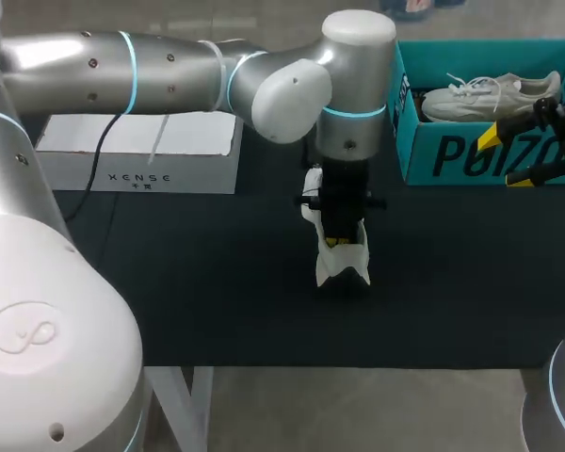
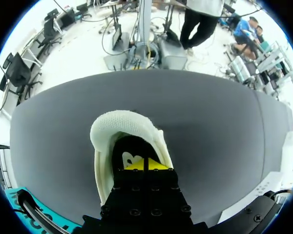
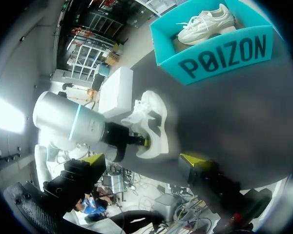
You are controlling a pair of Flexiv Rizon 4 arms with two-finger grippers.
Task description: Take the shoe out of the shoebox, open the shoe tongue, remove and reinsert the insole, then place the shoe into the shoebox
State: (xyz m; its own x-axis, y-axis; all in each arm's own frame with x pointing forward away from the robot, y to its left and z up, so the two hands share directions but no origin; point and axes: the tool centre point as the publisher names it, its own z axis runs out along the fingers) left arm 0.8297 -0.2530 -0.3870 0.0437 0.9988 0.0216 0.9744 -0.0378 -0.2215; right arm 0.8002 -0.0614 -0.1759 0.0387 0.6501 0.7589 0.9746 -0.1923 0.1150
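White fabric of the shoe (image 1: 344,266) is seen on the black table (image 1: 169,282), outside the teal shoebox (image 1: 452,155), so that its opening can be reached from above. The left gripper (image 2: 145,165) is placed inside this opening with the fingertips pressed together; whether the insole is pinched cannot be told. The right gripper (image 3: 142,159) is held with fingers spread beside the shoebox, probably free to steady the shoe. A second shoe (image 1: 490,94) is lying in the box.

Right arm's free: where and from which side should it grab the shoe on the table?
Probably the shoe by the end sticking out past the left gripper, pinched across its width from the shoebox side. The left gripper fills the opening from above; that end is bare, facing the front edge of the table.
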